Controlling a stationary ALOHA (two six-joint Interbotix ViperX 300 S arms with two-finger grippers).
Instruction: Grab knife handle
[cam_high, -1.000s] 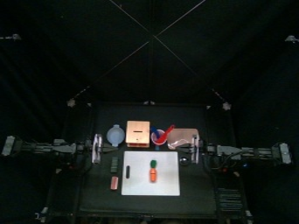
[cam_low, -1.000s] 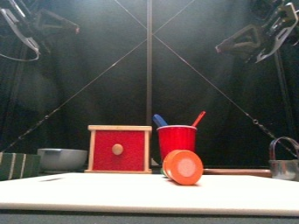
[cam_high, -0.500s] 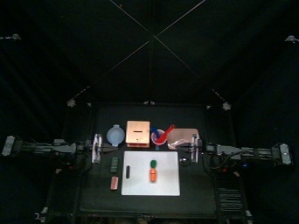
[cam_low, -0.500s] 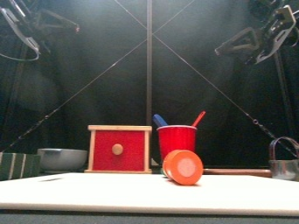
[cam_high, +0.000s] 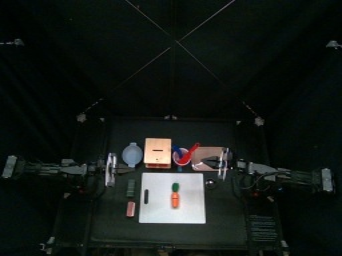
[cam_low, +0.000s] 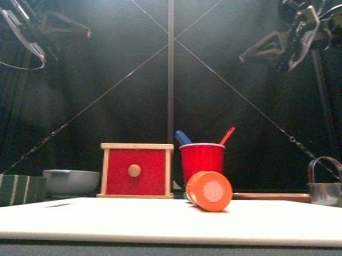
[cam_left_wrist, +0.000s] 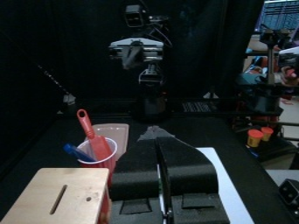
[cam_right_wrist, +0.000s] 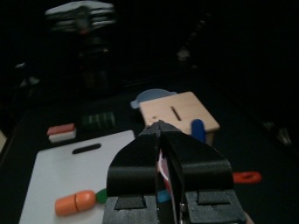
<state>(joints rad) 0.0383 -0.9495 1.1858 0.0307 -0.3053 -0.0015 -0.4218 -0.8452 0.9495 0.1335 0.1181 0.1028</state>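
Beside unlabelled red cup (cam_low: 202, 160), red box (cam_low: 136, 170).

One white cutting board (cam_high: 175, 199), one red box (cam_low: 138, 170), one red cup (cam_low: 203, 160) holding what appear to be two utensils, and one grey bowl (cam_low: 72, 181) are counted.

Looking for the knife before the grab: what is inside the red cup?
Inside the red cup stand a blue handle and a red handle, their tops poking above the rim. The cup wall hides their lower ends.
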